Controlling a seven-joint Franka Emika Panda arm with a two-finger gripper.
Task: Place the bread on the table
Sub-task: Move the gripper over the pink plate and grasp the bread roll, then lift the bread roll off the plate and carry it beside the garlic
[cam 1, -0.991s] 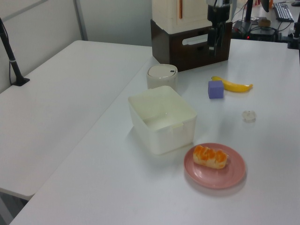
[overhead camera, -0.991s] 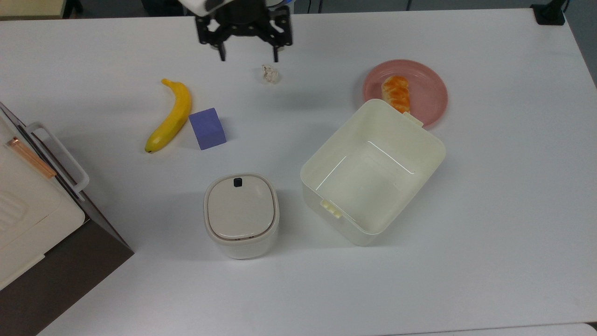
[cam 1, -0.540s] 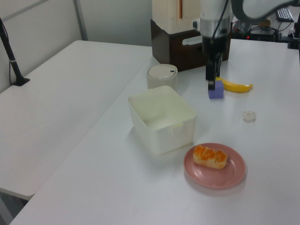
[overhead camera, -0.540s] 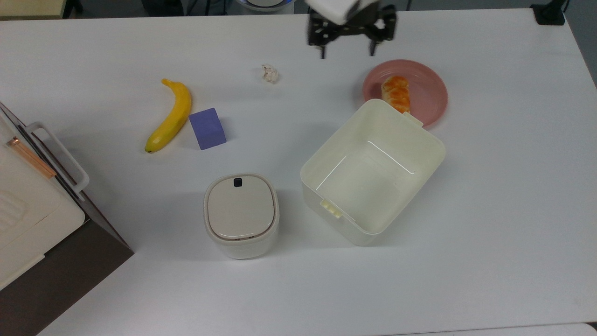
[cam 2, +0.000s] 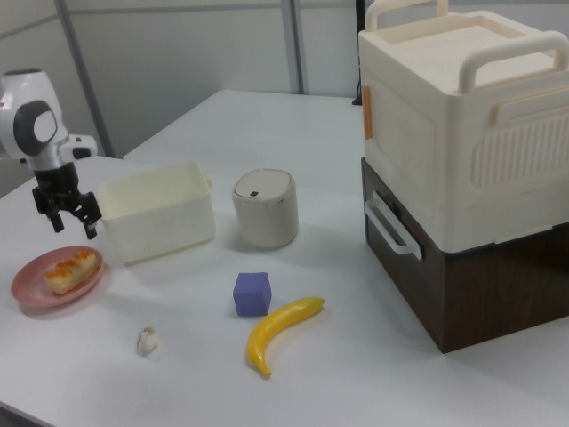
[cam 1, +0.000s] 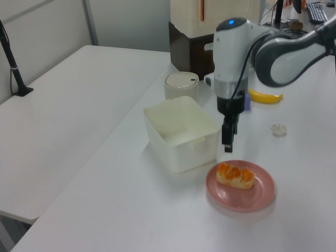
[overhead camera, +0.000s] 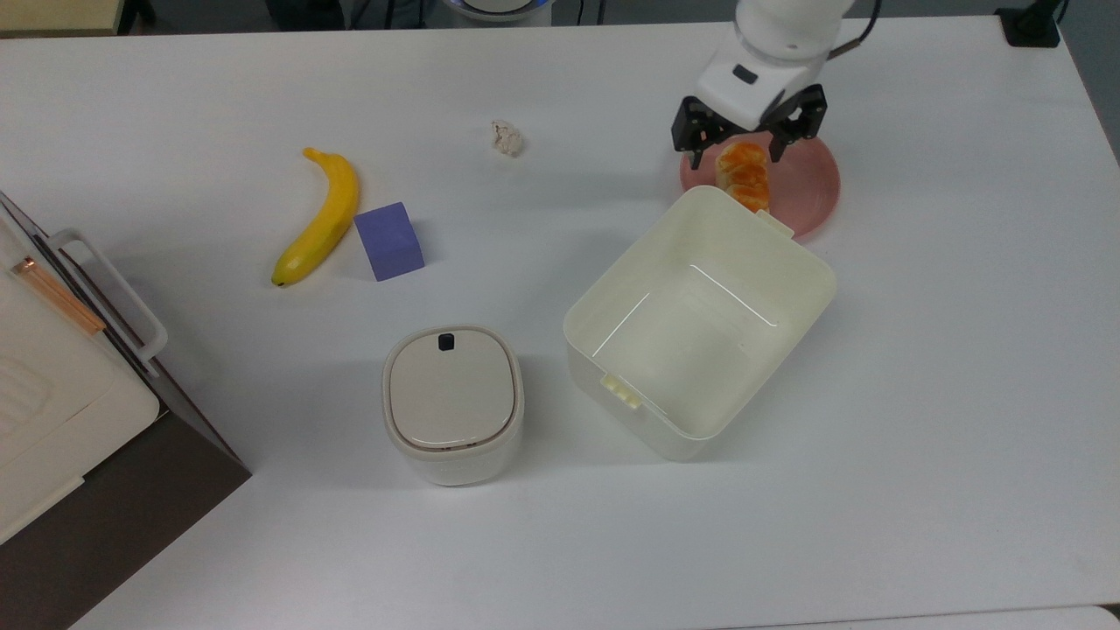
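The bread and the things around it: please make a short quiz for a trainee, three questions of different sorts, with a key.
1. True or false: the bread already lies on the bare table.
2. Which thing stands nearest to the pink plate? A) the banana B) the open cream box C) the purple cube
3. Fill in: the tool hangs above the bread with its fingers ____.

Key
1. False: it lies on the pink plate.
2. B
3. open
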